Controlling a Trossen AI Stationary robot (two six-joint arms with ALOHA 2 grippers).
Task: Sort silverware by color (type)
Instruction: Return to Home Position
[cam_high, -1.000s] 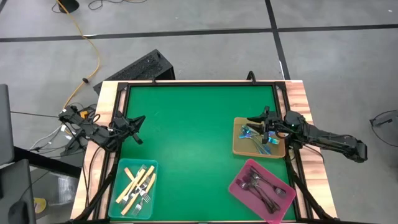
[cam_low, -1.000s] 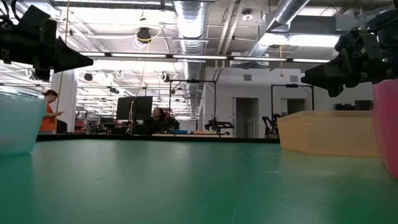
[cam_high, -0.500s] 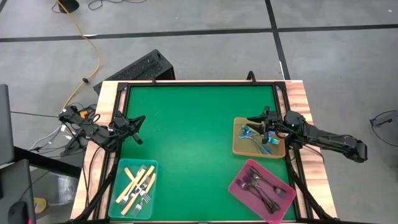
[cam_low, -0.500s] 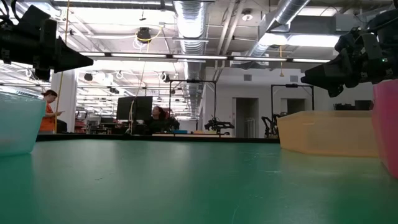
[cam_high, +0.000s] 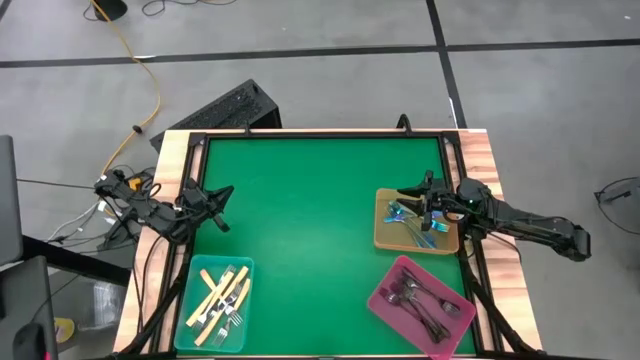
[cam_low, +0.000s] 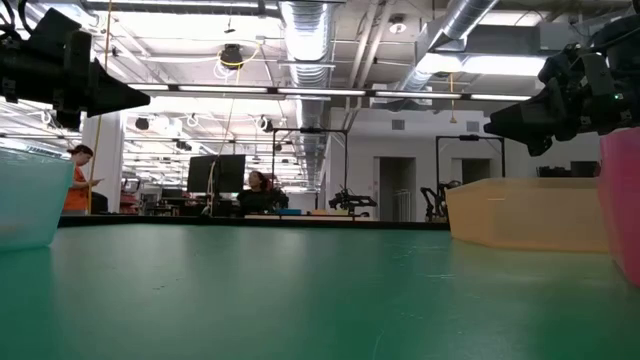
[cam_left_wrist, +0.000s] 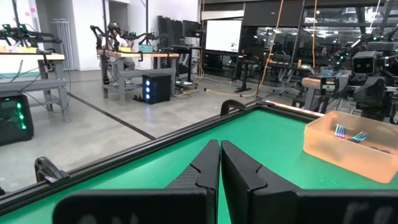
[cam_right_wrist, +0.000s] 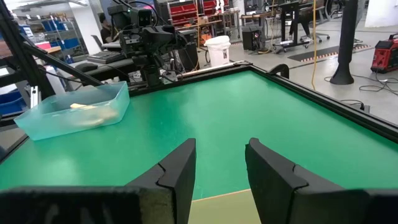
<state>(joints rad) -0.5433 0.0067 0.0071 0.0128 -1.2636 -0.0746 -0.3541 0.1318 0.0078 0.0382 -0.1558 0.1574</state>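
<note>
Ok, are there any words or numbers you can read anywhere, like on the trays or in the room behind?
No text can be read in any view.
The teal tray, tan tray and pink tray show no writing.
The bright screen in the room behind is too blurred to read.

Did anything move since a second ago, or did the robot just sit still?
Nothing moved that I can see. The left gripper stays shut at the table's left edge, and the right gripper stays open above the tan tray. The cream forks lie in the teal tray, the dark forks in the pink tray, and the blue forks in the tan one.
</note>
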